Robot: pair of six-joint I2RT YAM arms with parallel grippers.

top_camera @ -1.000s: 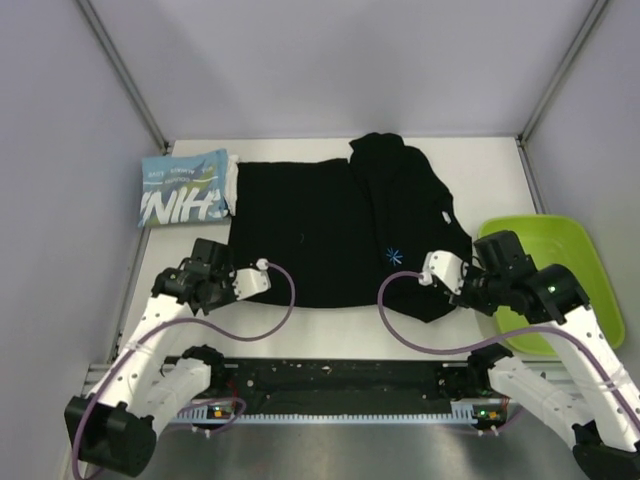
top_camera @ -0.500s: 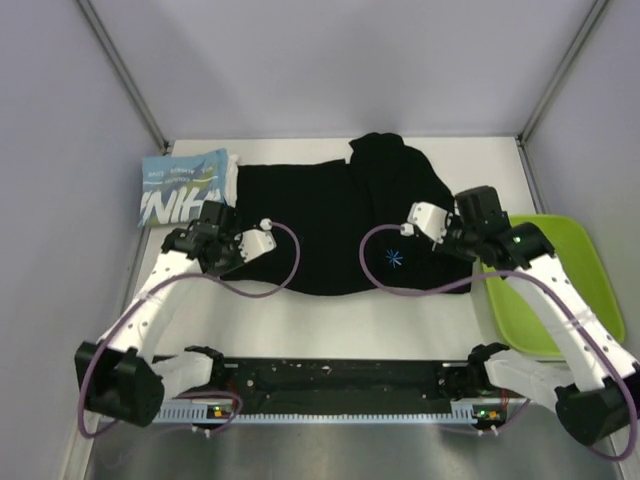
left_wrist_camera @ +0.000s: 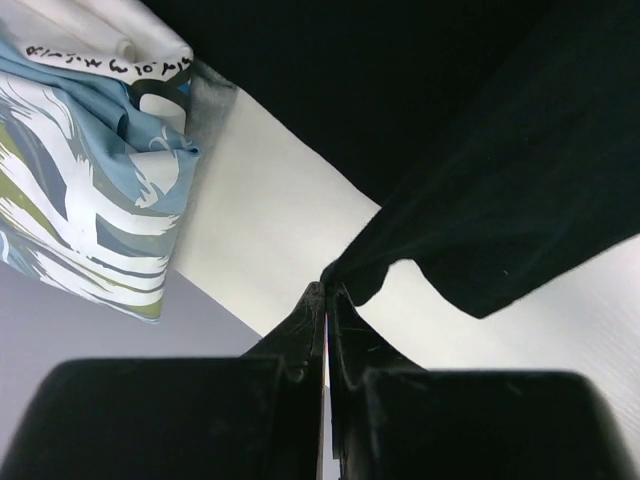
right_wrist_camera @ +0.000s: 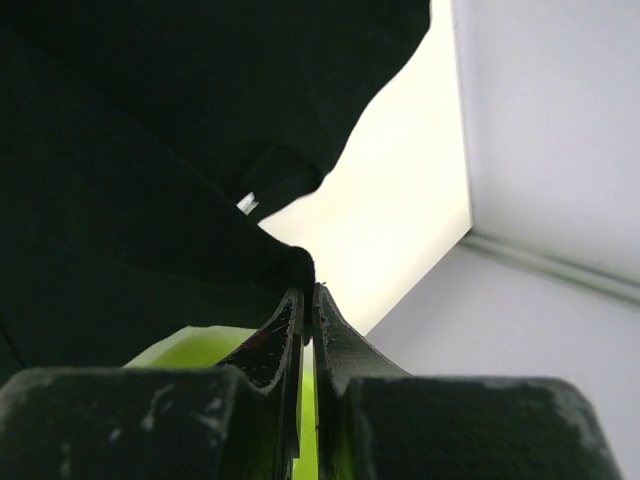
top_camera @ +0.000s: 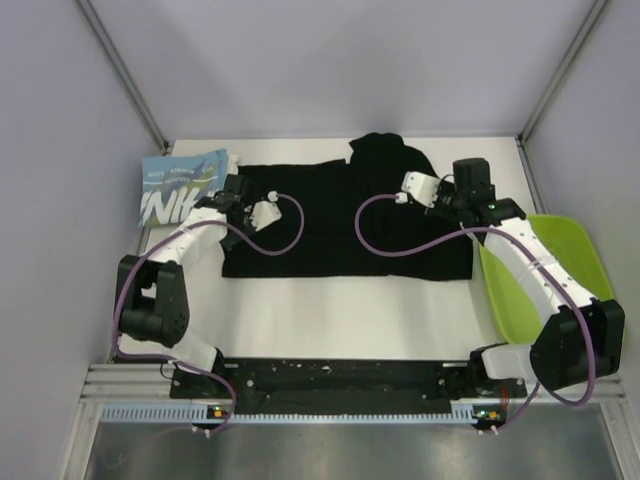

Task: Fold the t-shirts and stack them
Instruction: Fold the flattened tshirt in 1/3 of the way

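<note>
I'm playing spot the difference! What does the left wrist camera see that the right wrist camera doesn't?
Only the left wrist view shows the blue shirt with white lettering. Only the right wrist view shows the green tray and a small white label. Both show the black shirt pinched in shut jaws over the white table.

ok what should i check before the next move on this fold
1. Left tool shut on black shirt edge: ok.
2. Right tool shut on the same shirt: ok.
3. Folded near edge lies straight: ok.
4. Blue shirt outside the fold: ok.
5. Tray clear of black shirt: cannot tell.
</note>
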